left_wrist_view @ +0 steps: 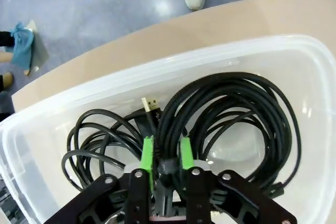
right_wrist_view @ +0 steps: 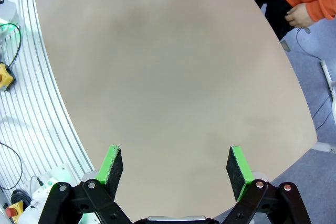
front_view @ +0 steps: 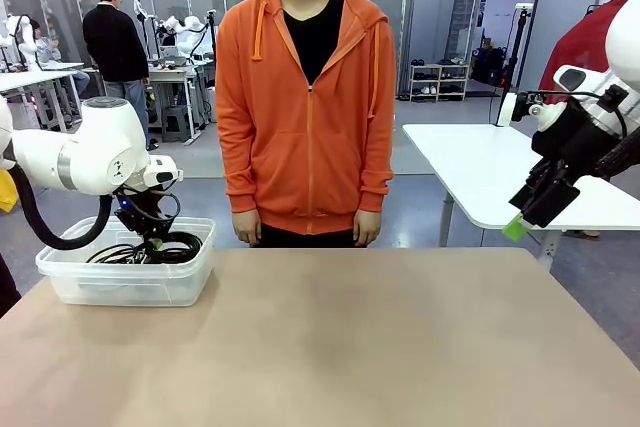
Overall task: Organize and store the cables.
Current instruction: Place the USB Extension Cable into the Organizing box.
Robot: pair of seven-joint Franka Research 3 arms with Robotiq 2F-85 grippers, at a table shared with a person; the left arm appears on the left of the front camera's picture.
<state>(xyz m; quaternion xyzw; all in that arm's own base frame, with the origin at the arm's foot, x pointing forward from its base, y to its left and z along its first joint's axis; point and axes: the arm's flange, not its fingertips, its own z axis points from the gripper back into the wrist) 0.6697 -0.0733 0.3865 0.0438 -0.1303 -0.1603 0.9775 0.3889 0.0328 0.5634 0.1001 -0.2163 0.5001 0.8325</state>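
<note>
A: Counting now. One clear bin (front_view: 130,282) on the worktop (front_view: 330,347), just one.

B: And inside it?

A: Cables (left_wrist_view: 231,114), black, coiled. From the left wrist view I get two coils: a big one to the right, a looser one (left_wrist_view: 92,145) beside it. One gold-tipped plug (left_wrist_view: 151,103) pokes up between them.

B: Arms?

A: Two, so two grippers: the left gripper (left_wrist_view: 167,153) down in the bin, the right gripper (right_wrist_view: 176,163) up over the worktop. Two green pads on each.

B: People?

A: One person (front_view: 305,97) in orange across from us, two hands hanging.
</note>
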